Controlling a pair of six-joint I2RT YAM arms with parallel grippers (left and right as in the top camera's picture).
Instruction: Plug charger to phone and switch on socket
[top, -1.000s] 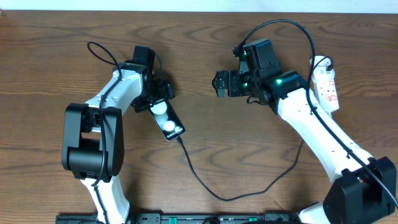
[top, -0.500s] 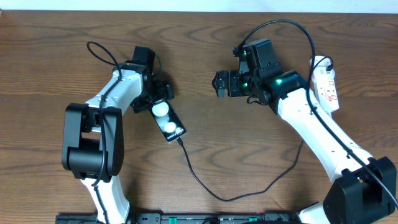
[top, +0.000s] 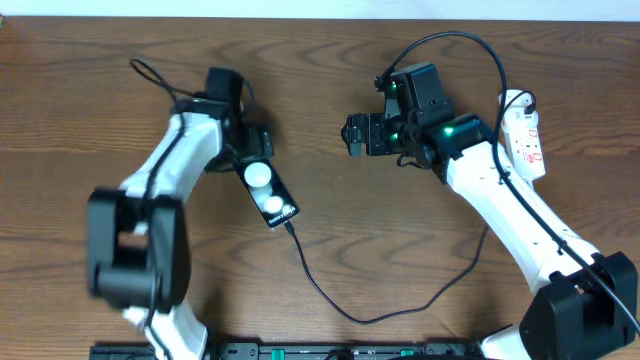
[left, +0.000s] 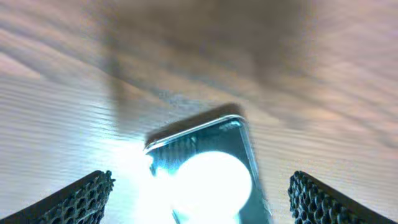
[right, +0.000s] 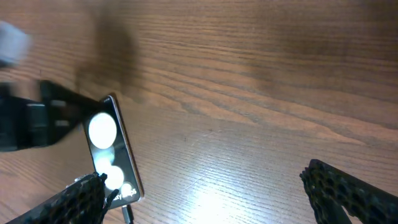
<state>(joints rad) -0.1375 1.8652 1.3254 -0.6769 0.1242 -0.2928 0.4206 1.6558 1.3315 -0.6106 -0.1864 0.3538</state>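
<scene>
Your left arm (top: 172, 160) and right arm (top: 505, 205) are white rounded shells with black joint housings. At the right wrist glow green indicator lights (top: 447, 127). Looped black cables (top: 450, 38) rise above both wrists. The left claw (left: 200, 180) and right claw (right: 204, 174) bear black knurled pads (left: 78, 200).

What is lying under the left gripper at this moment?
One end of the phone, flat on the wooden table, shows between the open fingers of the left gripper. From overhead, the gripper covers that end's edge; the table beneath the phone is hidden.
</scene>
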